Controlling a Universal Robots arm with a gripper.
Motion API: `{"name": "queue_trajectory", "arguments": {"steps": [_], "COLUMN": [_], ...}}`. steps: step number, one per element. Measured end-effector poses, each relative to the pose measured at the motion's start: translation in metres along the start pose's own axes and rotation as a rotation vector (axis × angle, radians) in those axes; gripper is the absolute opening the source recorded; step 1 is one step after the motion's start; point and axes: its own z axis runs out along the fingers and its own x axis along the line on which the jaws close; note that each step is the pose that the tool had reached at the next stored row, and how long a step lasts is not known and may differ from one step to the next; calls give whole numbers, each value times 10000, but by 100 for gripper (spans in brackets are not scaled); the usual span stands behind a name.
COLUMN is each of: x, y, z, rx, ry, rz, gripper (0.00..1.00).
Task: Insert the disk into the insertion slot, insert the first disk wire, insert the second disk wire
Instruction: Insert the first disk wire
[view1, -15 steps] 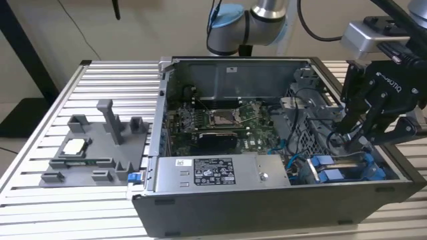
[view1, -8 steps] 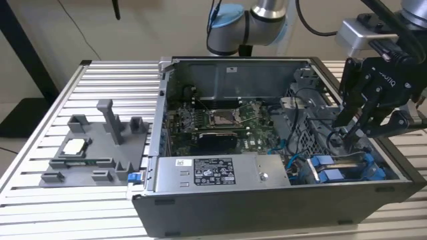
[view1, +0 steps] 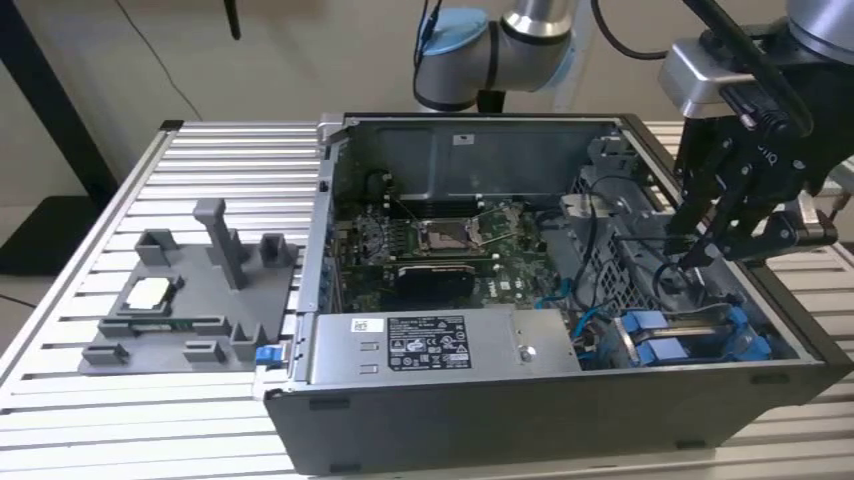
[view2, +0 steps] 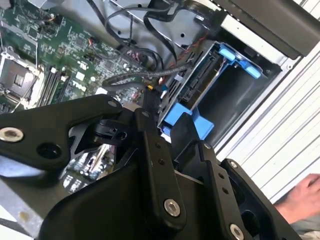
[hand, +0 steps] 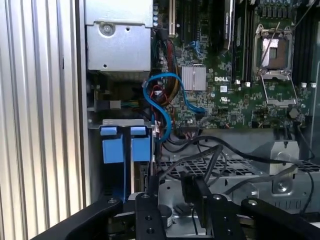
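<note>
Blue-framed silver-grey rectangular hard disk (view1: 674, 338) sits in the corner bay of the open black computer case (view1: 534, 420). The black end effector (view1: 697, 255) hangs nearby inside the case; it is partly open.

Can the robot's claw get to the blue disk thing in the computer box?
Probably yes. The claw hangs over the open case, close above the blue-framed disk. Black wires run close by, but nothing seems to cover the disk.
</note>
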Motion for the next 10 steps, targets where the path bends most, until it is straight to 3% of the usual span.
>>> {"name": "queue_trajectory", "arguments": {"steps": [5,6,8,10], "x": [10,11,12,12], "y": [36,51,60,61], "z": [70,73,76,88], "rx": [29,28,27,26], "ry": [-3,-30,-182,-207], "rz": [43,49,56,56], "gripper": [41,41,41,41]}}
